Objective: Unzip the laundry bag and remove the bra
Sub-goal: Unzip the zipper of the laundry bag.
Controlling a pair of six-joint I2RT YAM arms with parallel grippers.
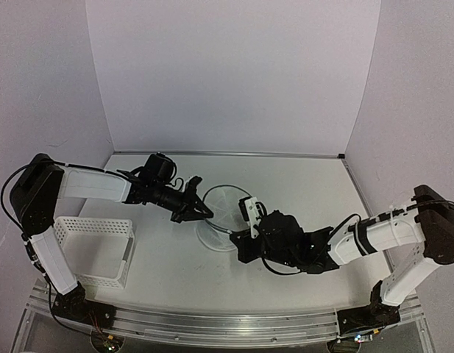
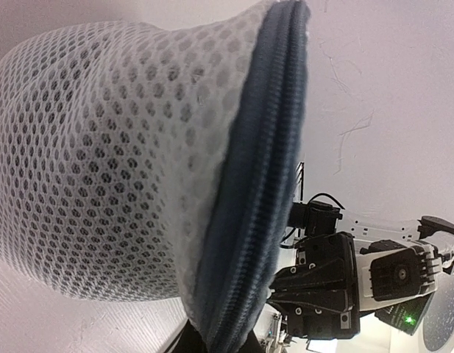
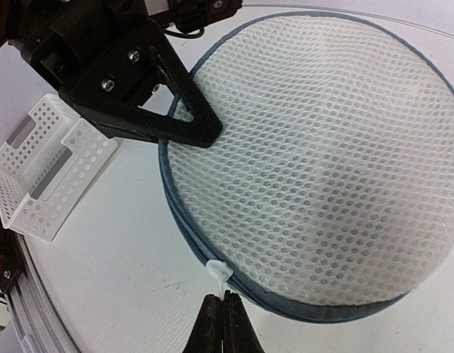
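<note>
The laundry bag (image 1: 225, 208) is a round white mesh drum with a dark blue zipper rim, lying mid-table. My left gripper (image 1: 199, 212) is shut on its left rim; in the left wrist view the mesh (image 2: 109, 147) and the zipper rim (image 2: 249, 220) fill the left and middle of the frame. My right gripper (image 3: 223, 303) is shut on the white zipper pull (image 3: 220, 273) at the bag's near edge, with the bag (image 3: 322, 154) in front of it. The left gripper (image 3: 204, 132) also shows there on the rim. The zipper looks closed. The bra is hidden.
A white plastic lattice basket (image 1: 94, 246) stands at the left near the left arm's base, and also shows in the right wrist view (image 3: 43, 176). The right arm's wrist (image 2: 337, 283) sits close by the near side of the bag. White walls enclose the table.
</note>
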